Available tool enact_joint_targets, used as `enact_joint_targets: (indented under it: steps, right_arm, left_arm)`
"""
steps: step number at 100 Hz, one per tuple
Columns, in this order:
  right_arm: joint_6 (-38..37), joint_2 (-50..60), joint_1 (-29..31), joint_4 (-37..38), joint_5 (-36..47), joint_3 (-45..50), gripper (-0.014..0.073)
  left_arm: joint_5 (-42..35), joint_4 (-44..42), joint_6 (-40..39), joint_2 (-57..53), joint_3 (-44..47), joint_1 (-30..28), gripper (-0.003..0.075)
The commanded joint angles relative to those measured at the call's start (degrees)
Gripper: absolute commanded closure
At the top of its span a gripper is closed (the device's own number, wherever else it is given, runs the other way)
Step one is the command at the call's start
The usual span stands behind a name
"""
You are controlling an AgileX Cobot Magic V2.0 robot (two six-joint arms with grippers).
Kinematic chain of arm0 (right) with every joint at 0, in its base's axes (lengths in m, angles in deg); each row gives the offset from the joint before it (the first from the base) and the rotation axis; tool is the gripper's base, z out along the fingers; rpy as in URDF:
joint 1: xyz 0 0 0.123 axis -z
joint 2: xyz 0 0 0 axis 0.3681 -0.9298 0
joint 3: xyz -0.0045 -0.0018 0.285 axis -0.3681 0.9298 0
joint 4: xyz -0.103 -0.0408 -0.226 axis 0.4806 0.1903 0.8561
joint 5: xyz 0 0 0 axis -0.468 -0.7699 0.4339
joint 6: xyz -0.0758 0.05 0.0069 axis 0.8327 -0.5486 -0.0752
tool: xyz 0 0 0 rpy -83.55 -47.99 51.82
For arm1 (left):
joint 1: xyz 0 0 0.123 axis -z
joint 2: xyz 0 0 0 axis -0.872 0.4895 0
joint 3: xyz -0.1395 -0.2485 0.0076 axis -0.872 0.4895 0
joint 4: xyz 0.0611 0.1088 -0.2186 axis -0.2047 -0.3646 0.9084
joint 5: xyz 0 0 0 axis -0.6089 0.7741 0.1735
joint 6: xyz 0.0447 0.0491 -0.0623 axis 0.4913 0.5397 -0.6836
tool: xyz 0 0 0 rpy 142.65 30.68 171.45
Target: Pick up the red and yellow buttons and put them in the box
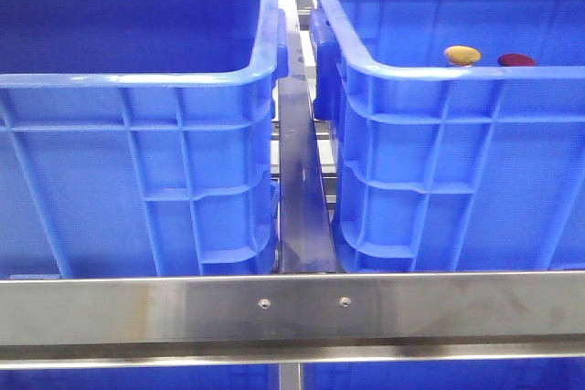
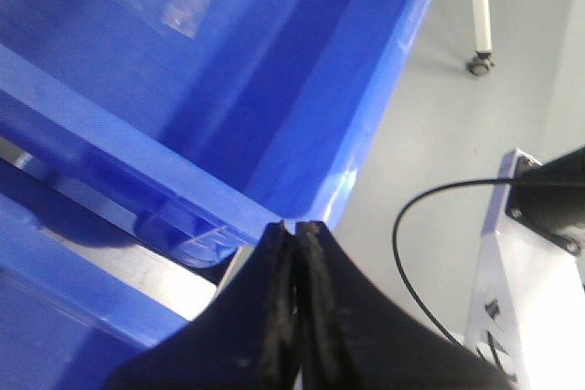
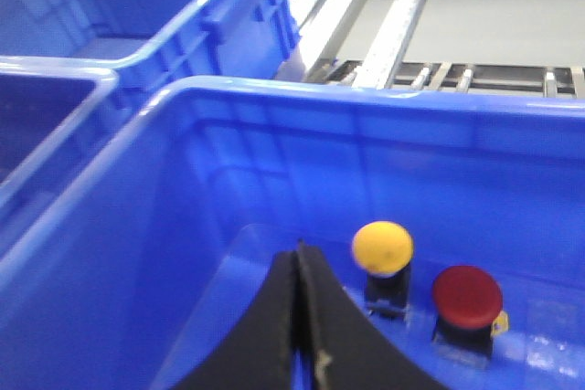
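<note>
The yellow button (image 1: 462, 55) and the red button (image 1: 516, 60) sit side by side inside the right blue crate (image 1: 430, 79), just showing over its near rim. In the right wrist view the yellow button (image 3: 382, 248) and the red button (image 3: 466, 297) stand on black bases on the crate floor. My right gripper (image 3: 299, 251) is shut and empty, outside this crate, short of it and well away from the yellow button. My left gripper (image 2: 294, 226) is shut and empty, at the outer corner of a blue crate (image 2: 274, 89). Neither gripper shows in the front view.
The left blue crate (image 1: 137, 79) stands beside the right one, with a dark metal strip (image 1: 300, 198) between them. A steel rail (image 1: 292, 308) runs across the front. Further crates (image 3: 155, 15) and conveyor rails (image 3: 393, 15) lie beyond. A cable (image 2: 411, 244) and a castor (image 2: 480, 63) lie on the floor.
</note>
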Motion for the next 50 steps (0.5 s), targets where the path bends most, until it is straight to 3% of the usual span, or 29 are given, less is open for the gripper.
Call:
enact_joint_targets:
  steps: [1, 50]
  right_arm:
    - [0.70, 5.49, 0.18, -2.11, -2.59, 1.26, 0.0662]
    - [0.65, 28.29, 0.18, -2.21, -1.86, 15.92, 0.0662]
  left_arm:
    - [-3.36, 2.26, -0.10, -3.52, -0.52, 0.28, 0.0740]
    - [-14.75, 0.52, 2.78, -15.43, 13.20, 0.28, 0.0740]
